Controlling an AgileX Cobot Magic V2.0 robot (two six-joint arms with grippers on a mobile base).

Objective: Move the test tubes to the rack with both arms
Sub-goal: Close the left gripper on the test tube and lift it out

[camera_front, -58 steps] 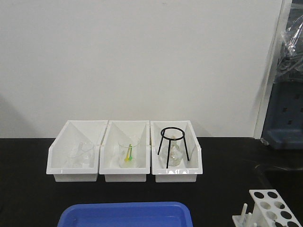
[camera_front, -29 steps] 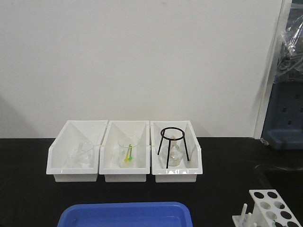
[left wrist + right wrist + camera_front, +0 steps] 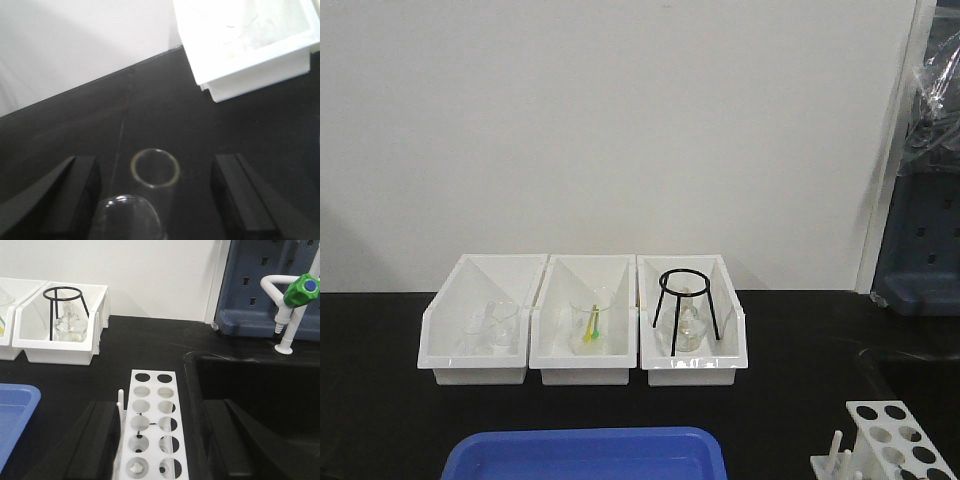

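**Left wrist view:** left gripper (image 3: 155,161) with jaws spread wide. Two clear test tubes (image 3: 145,192), seen nearly end-on, lie between them over the black desk (image 3: 75,125); neither jaw visibly touches them.

**Right wrist view:** right gripper (image 3: 162,405), jaws likewise released, flanking the white rack (image 3: 150,412). The rack stands on the desk between a blue tray (image 3: 15,405) and a black sink (image 3: 260,385).

**Front view:** three white bins (image 3: 582,375) in a row near the wall — rack at lower right.
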